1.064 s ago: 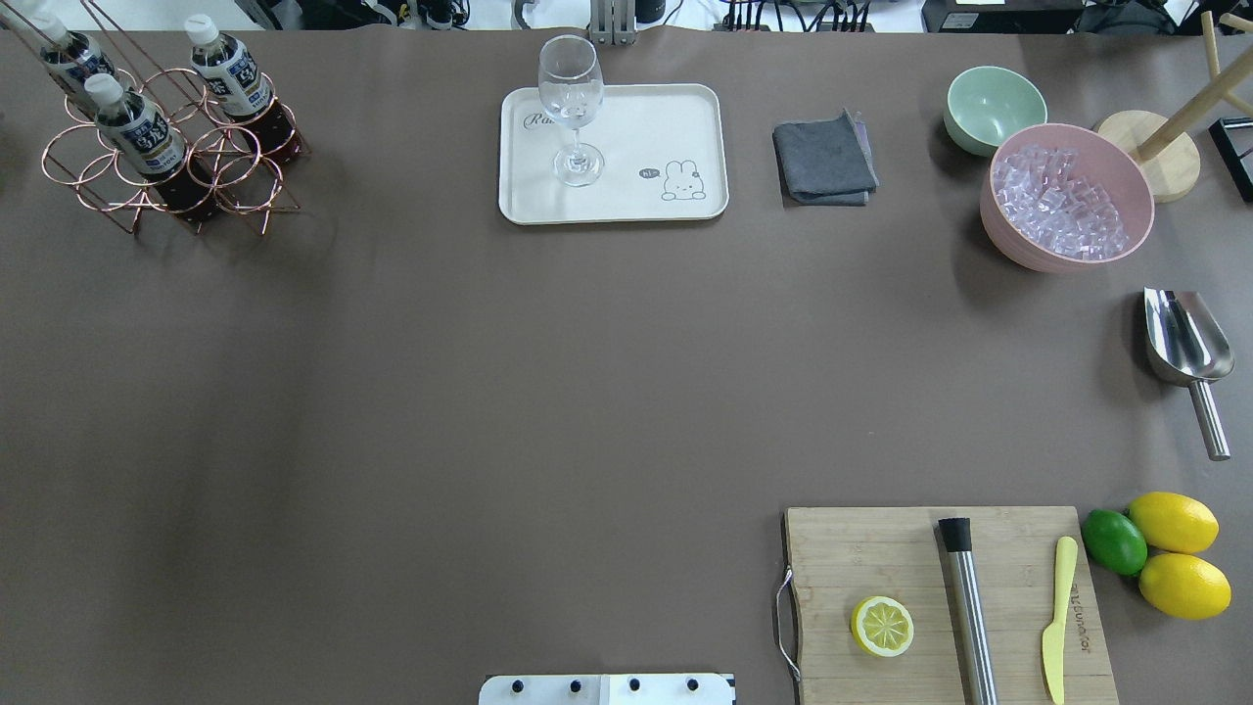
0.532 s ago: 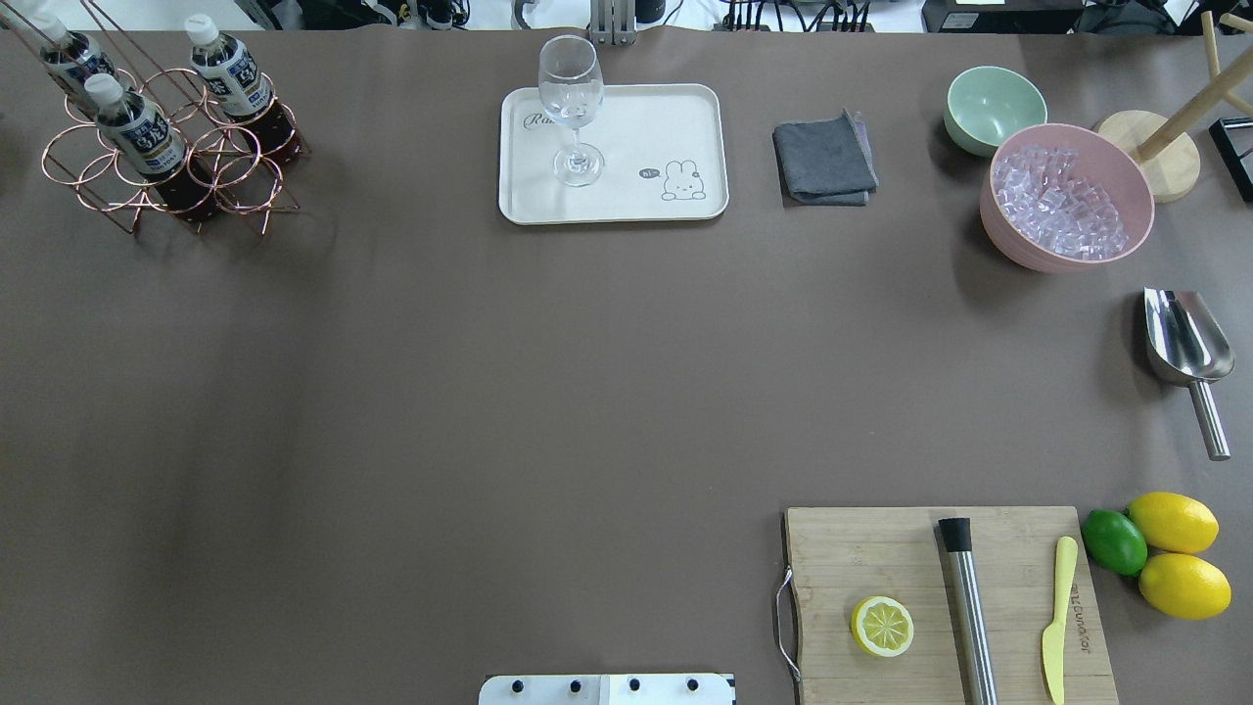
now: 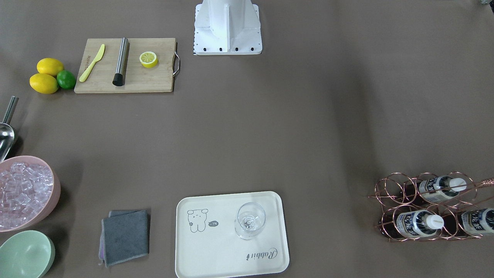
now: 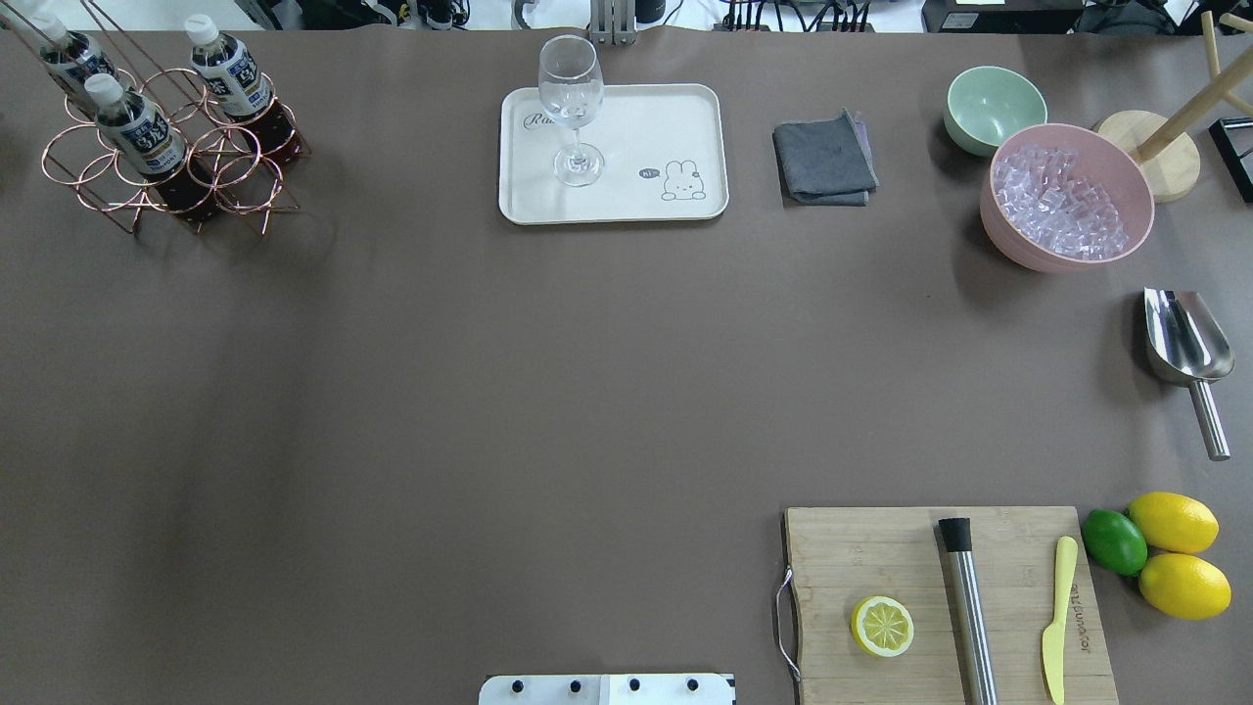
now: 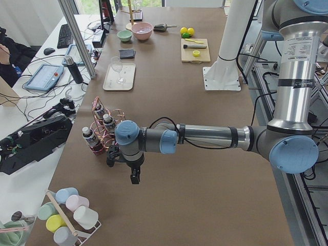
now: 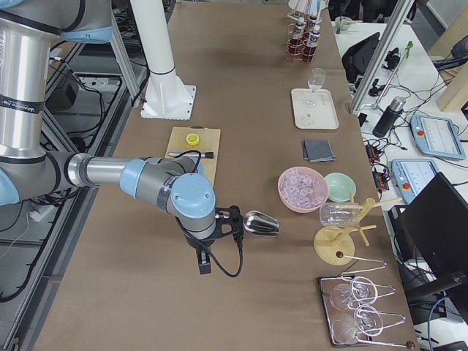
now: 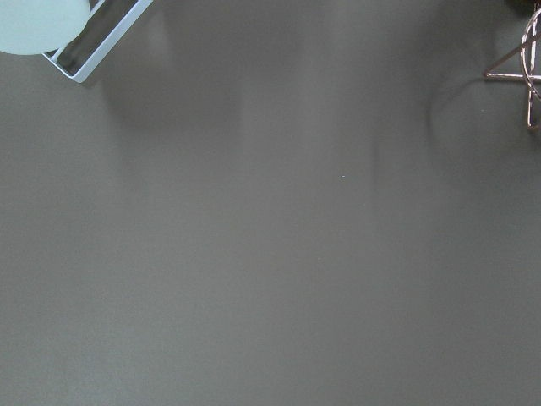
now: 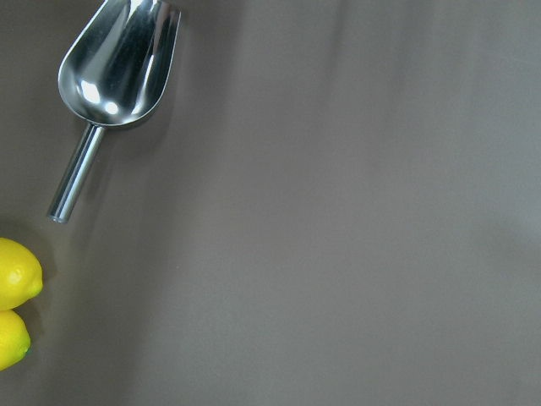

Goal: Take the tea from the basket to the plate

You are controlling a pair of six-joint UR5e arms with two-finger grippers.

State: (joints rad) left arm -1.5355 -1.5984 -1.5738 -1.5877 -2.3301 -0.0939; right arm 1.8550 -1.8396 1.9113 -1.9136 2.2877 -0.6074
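Observation:
Three tea bottles stand in the copper wire basket at the table's far left: one, one, one. They also show in the front view. The cream plate with the rabbit drawing lies at the far middle and bears an empty stemmed glass. My left gripper hangs over bare table beside the basket; I cannot tell if it is open. My right gripper hangs near the steel scoop; I cannot tell its state. A basket foot shows in the left wrist view.
A grey cloth, green bowl and pink bowl of ice sit at far right. The scoop lies at the right edge. A cutting board with half lemon, steel rod and knife is near right, beside lemons.

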